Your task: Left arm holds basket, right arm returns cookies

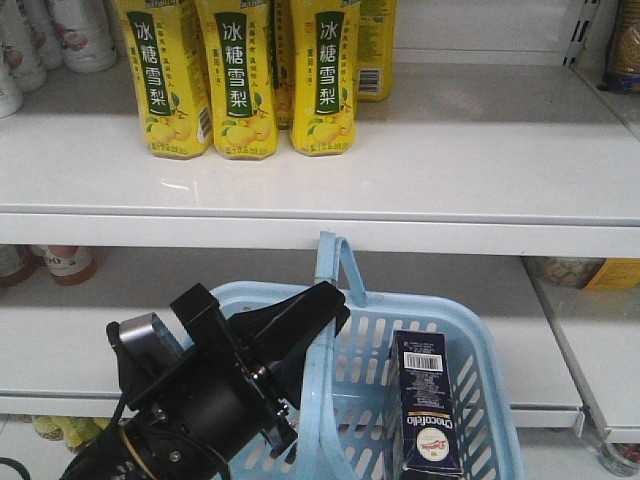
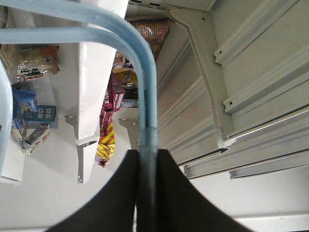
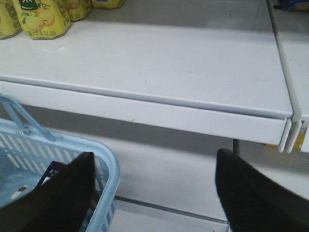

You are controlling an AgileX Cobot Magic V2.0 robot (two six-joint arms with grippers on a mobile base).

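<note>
The light blue basket (image 1: pixel 366 352) hangs in front of the lower shelf. My left gripper (image 1: pixel 322 308) is shut on one of its raised handles (image 1: pixel 336 262). The left wrist view shows the black jaws of the left gripper (image 2: pixel 147 162) pressed on the blue handle bar (image 2: pixel 147 77). The dark navy cookies box (image 1: pixel 429 412) stands upright inside the basket at its right side, barcode up. My right gripper (image 3: pixel 154 153) is open and holds nothing. It sits short of the basket's right corner (image 3: pixel 107 163), its left finger (image 3: pixel 67 193) overlapping the rim only in the right wrist view. A sliver of the cookies (image 3: pixel 49 171) shows there.
Yellow drink bottles (image 1: pixel 240 80) stand at the back left of the upper white shelf (image 1: pixel 460 150); they also show at the top left as bottles (image 3: pixel 41 17) in the right wrist view. A vertical shelf divider (image 3: pixel 282 72) runs on the right. Other packaged goods (image 2: pixel 108 116) fill neighbouring shelves.
</note>
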